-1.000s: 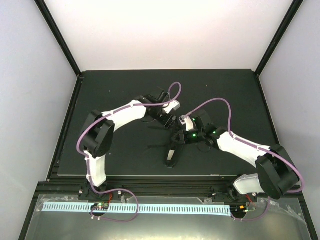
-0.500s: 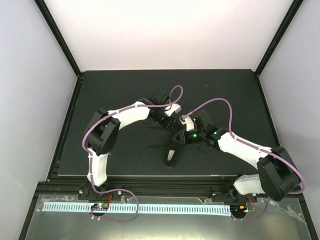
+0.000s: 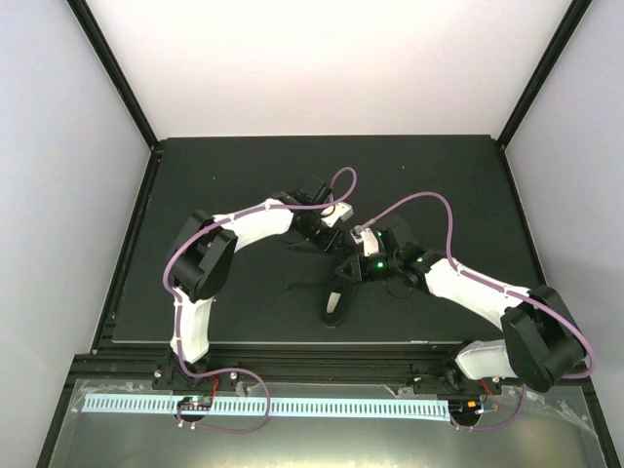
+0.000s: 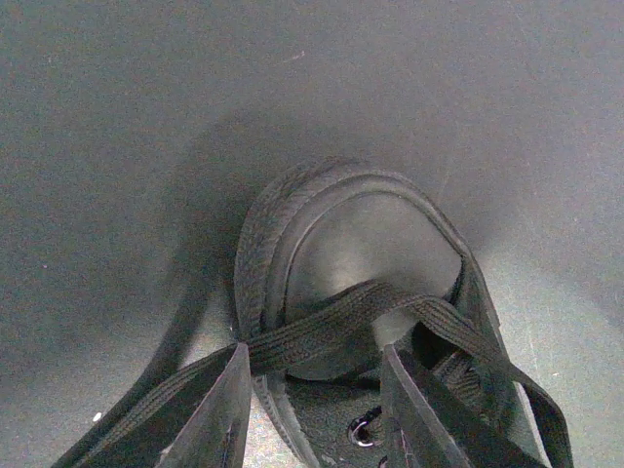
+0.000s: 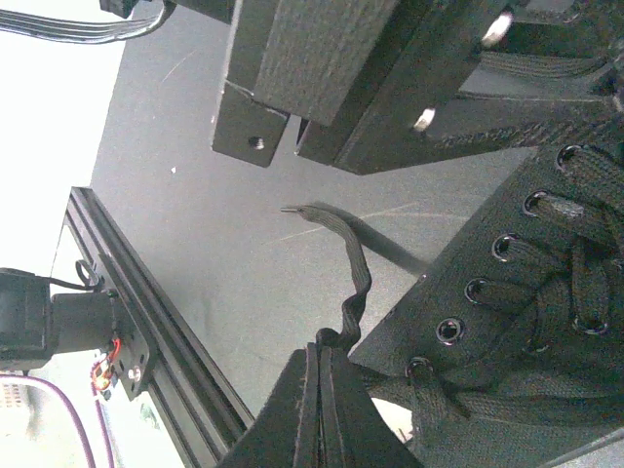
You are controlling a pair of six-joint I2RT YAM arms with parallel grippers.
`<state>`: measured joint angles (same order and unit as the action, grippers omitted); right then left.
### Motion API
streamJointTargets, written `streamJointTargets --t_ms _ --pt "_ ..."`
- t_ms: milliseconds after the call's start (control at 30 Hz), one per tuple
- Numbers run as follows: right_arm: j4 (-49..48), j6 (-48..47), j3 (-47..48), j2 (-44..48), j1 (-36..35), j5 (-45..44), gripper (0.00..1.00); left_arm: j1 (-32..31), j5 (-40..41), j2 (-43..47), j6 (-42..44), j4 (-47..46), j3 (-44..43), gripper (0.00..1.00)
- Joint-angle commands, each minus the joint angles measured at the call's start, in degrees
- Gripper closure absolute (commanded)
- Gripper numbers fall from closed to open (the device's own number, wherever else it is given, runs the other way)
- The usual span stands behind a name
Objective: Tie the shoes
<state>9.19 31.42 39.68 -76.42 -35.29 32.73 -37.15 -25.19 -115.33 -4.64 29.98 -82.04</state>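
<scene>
Black shoe: it sits mid-mat between the two wrists. From above it nearly melts into the dark mat, and its outline is hard to trace.
Hidden: in the top view both sets of fingertips are lost under wrists and cables. The left wrist view cuts off everything behind the first eyelet.
Left gripper: its fingers are spread wide over the toe. A flat lace strand crosses the gap at their tips. I cannot tell whether either tip touches it, and nothing is pinched.
Right gripper: its fingers are pressed together on a lace end just beside the shoe's side. The strand kinks away to a stiff aglet over the mat.
Right wrist only: a row of metal-ringed eyelets and woven criss-cross lacing.
Left wrist only: a smooth, rounded toe cap with a ribbed rubber rim.
Textures: the laces are a flat ribbed weave, and the mat is matte and faintly scuffed.
</scene>
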Motion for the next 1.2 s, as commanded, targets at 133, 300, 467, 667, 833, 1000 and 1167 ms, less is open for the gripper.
streamJointTargets --t_ms 133,300,467,667,833,1000,1167 --pt "-0.6 0.1 -0.1 1.0 -0.4 0.4 0.98 -0.4 2.0 -0.8 0.1 0.3 -0.4 0.74" --pt "-0.4 0.1 -0.1 1.3 -0.4 0.3 0.98 -0.3 3.4 2.7 -1.4 -2.8 1.4 0.89" --pt "-0.3 0.1 -0.2 1.4 -0.4 0.2 0.98 -0.3 3.9 7.2 -2.2 -4.9 3.9 0.98" --pt "0.2 -0.2 -0.3 1.4 -0.4 -0.1 0.98 -0.3 5.2 13.2 -2.9 -5.8 8.1 0.99" --pt "0.2 0.1 -0.4 1.9 -0.4 -1.0 0.98 -0.2 5.9 17.1 -2.1 -6.8 12.4 0.98" --pt "-0.6 1.0 -1.0 2.5 -0.4 -1.6 0.98 0.0 6.2 13.7 -0.5 -4.9 11.8 0.85" --pt "-1.7 1.5 -2.2 2.6 -0.4 -1.5 0.98 0.0 4.2 9.3 -0.9 -7.7 11.2 0.65"
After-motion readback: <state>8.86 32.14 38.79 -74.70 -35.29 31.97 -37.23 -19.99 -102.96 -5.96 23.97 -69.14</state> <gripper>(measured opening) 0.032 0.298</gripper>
